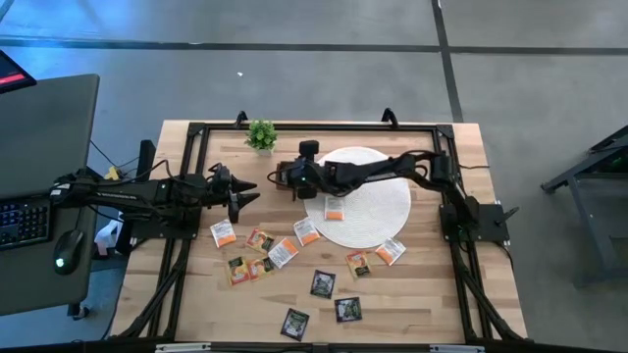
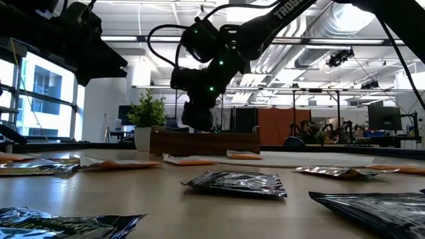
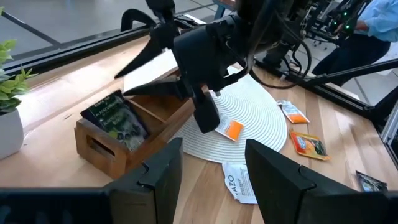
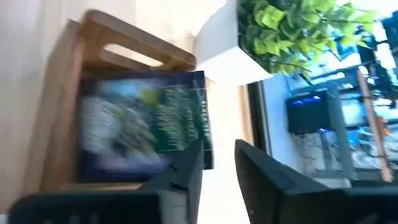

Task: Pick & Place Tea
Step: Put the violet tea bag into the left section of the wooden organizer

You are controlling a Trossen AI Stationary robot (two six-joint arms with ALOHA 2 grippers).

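Dark tea bags [image 2: 234, 183] lie closest in the low view, flat on the bench [image 1: 422, 294]. More tea bags are spread over the bench, and one orange one [image 1: 335, 210] lies on the round white mat [image 1: 378, 211]. One black and green tea bag [image 3: 115, 117] stands tilted in the end slot of the wooden tray [image 3: 127, 146]. The right gripper [image 4: 217, 177] hangs just above it, its fingers a little apart, with the bag's edge showing between them. The left gripper [image 3: 211, 180] waits beside the tray, fingers spread and holding nothing.

If the bag sticks to a finger, it may lift back out. I cannot tell if the fingers touch it, because that view is blurry. The right arm hides most of the tray from above.
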